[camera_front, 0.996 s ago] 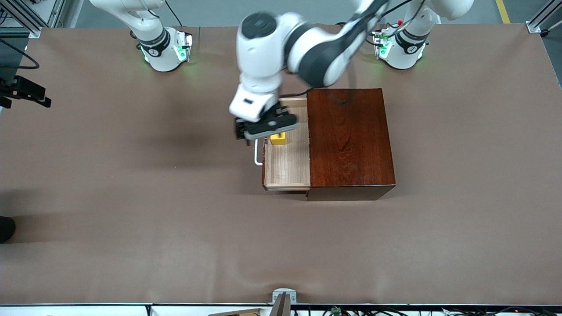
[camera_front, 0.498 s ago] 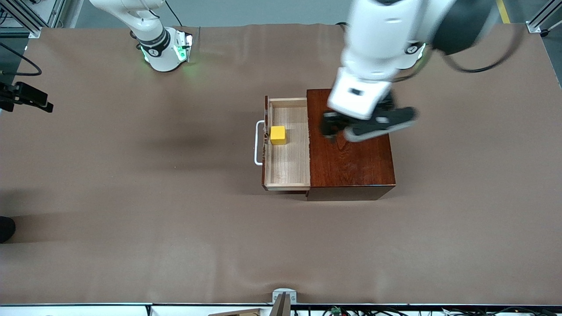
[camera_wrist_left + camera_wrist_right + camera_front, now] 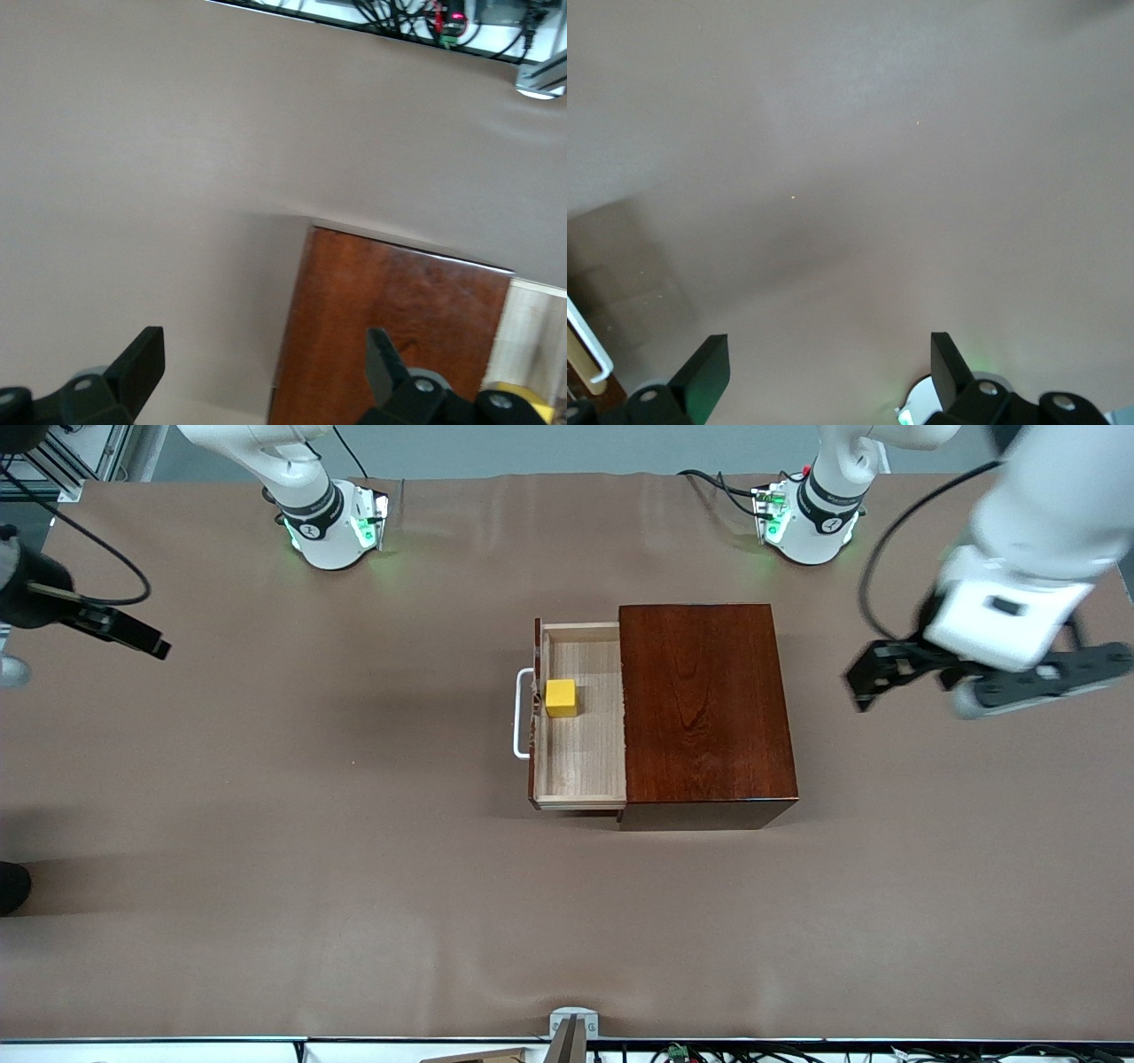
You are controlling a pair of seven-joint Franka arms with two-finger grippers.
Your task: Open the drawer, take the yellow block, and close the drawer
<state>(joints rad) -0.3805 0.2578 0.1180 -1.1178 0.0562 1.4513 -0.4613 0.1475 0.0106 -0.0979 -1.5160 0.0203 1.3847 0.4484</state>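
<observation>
Yellow block (image 3: 561,697) lay in the pulled-out drawer (image 3: 580,766) at frame centre, close to its white handle (image 3: 520,713). Left gripper (image 3: 961,677), fingers apart and empty, hung over bare table at right edge; right gripper (image 3: 133,636), fingers apart, hung at left edge. Risk: a descending finger might strike the drawer front, since the block sat so close to it.

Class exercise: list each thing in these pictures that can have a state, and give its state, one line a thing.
drawer: pulled open, out of the box.
block: lying in the drawer, not held.
box: standing on the table.
left gripper: open, empty, over the table at the left arm's end.
right gripper: open, empty, over bare table at the right arm's end.
</observation>
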